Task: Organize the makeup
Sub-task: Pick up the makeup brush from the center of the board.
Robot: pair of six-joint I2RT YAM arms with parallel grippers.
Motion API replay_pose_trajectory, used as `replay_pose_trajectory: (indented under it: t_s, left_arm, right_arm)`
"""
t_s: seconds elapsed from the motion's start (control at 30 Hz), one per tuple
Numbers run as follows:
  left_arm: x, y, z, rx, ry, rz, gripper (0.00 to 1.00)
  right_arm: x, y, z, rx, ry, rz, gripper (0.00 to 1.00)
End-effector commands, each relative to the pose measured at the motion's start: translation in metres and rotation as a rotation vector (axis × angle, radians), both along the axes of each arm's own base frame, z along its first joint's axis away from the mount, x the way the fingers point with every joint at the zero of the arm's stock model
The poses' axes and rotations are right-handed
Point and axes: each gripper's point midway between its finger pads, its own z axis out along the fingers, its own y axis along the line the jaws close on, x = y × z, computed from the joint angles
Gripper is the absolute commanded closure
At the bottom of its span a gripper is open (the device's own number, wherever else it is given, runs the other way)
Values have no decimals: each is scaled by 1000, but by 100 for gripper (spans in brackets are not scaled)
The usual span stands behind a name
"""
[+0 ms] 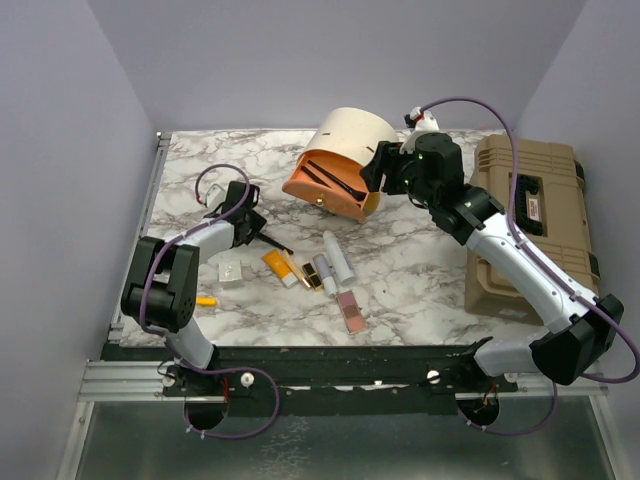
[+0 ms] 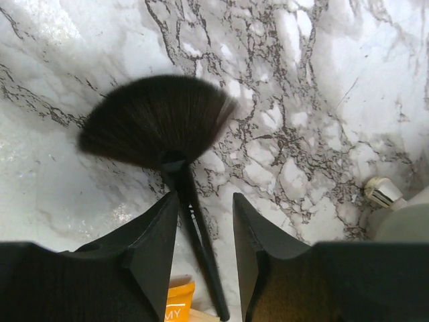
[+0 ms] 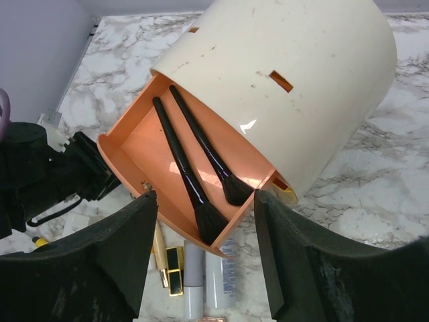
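The fan brush lies flat on the marble desk, left of centre, bristles spread and pointing away from the arm. Its thin black handle runs back between the left jaws. These stand apart, one on each side of the handle. The handle lies closer to one jaw, with a clear gap to the other, so nothing is clamped yet.

Just beside the handle's end is the orange tube, first in a loose row with the lipsticks, the white tubes and the pink palette. The white compact sits a little to their left.

Behind the row the cream case is tipped on its side, orange inside facing the left arm, with two brushes already in it. The right jaws stand wide above it, clear of its rim. The tan toolbox lies shut at the far right.

The step in hand looks like picking up the fan brush to join the others in the case. The next move calls for the left jaws to pinch squarely on the slim handle, then a lift that keeps the bristles off the desk. The brush must then be carried to the case mouth and slid in handle-first or alongside the two brushes.
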Motion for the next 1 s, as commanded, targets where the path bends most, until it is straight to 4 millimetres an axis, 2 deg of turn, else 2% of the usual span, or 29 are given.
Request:
replay_pose_trajectory:
  t_s: [0.0, 0.3, 0.7, 0.97]
  left_arm:
    - [-11, 4, -11, 32, 84, 38, 61]
    - [-10, 6, 3, 37, 60, 55, 60]
    - [8, -3, -14, 48, 116, 20, 62]
    - [-6, 0, -27, 60, 156, 33, 63]
  right_arm:
    - [3, -6, 14, -20, -33, -26, 35]
    - [5, -6, 9, -31, -25, -31, 34]
    - [6, -9, 8, -47, -27, -42, 34]
    - [10, -9, 3, -61, -17, -48, 34]
